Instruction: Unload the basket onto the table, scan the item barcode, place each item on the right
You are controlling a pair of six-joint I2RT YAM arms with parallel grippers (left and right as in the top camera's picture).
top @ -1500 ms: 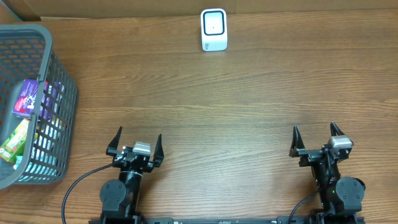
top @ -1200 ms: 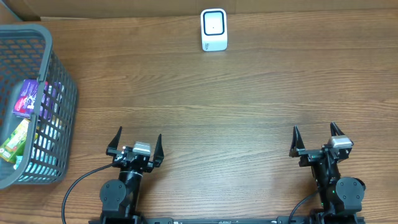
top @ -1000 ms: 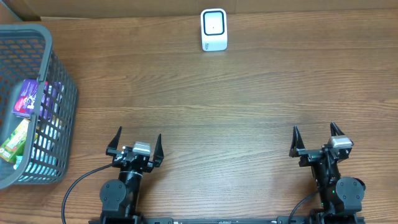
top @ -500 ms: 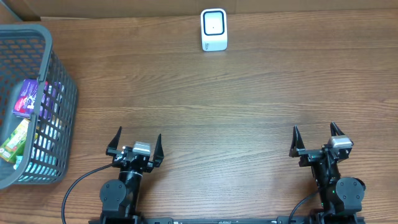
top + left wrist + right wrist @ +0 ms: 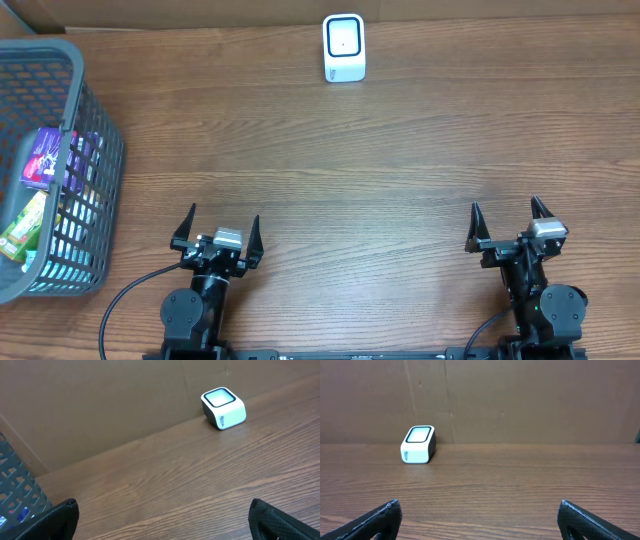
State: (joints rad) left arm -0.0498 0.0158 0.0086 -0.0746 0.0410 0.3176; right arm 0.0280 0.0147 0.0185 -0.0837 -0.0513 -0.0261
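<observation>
I see a brown wood-grain table top (image 5: 380,170) filling the overhead view. A small white box-shaped barcode scanner (image 5: 344,47) with a dark-rimmed window on its face stands directly on it at the far edge, just in front of the brown cardboard backing (image 5: 530,395). Well to the left of the scanner and closer to the near edge, a grey plastic mesh basket (image 5: 100,190) sits on the wood, partly cut off by the frame.
</observation>
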